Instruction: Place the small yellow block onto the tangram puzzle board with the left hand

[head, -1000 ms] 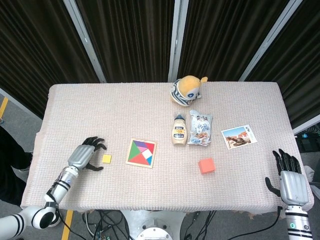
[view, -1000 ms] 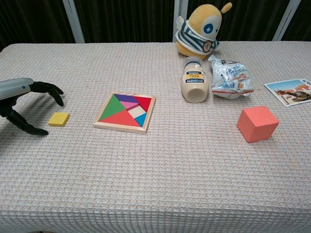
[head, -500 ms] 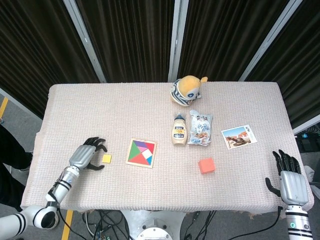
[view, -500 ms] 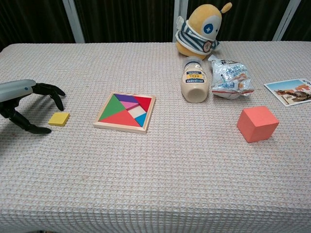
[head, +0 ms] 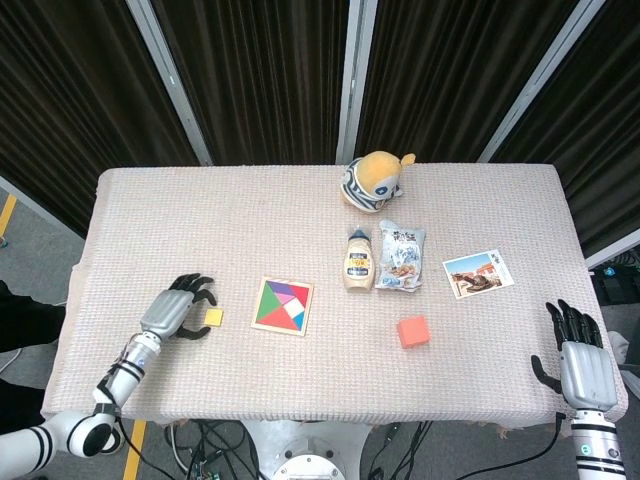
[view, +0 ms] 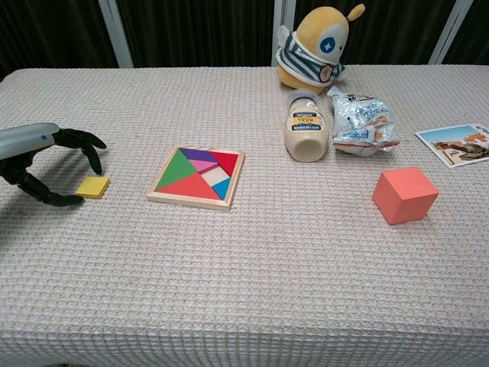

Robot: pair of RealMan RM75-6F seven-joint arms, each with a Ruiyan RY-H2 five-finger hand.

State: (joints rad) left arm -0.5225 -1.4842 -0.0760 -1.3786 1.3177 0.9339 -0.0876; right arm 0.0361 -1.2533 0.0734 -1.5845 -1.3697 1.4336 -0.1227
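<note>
Beside the yellow block (view: pixel 93 187), left hand (view: pixel 42 162) fingers (view: pixel 90 155) spread.

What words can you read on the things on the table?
Bottle: a label with print on it, too blurred to read.
Silver snack bag: printing, too small to read.
Postcard: a picture only, no words that can be made out.
Plush toy, tangram puzzle board, small yellow block, red cube: no text.

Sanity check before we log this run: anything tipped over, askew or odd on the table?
One thing: the cream plastic squeeze bottle lies on its side between the tangram puzzle board and the crinkled silver snack bag, not upright. The plush toy stands upright; the board's pieces look seated. Nothing spilled.
</note>
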